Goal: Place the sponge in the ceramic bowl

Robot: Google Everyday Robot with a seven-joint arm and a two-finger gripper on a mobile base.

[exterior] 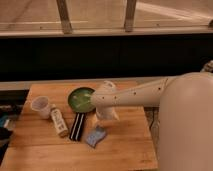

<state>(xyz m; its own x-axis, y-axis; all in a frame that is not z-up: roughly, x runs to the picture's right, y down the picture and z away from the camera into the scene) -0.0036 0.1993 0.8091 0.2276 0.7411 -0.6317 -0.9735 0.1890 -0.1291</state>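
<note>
A light-blue sponge point(96, 136) lies on the wooden table point(125, 145), toward its front centre. The ceramic bowl point(80, 99), green inside with a dark rim, stands behind it, and its right edge is covered by my arm. My white arm reaches in from the right. The gripper point(103, 120) hangs just above and slightly right of the sponge, between the sponge and the bowl.
A white mug point(41, 106) stands at the left. A small bottle point(59, 121) lies beside it, and a black striped flat bar point(77, 126) lies just left of the sponge. A dark wall and railing run behind the table.
</note>
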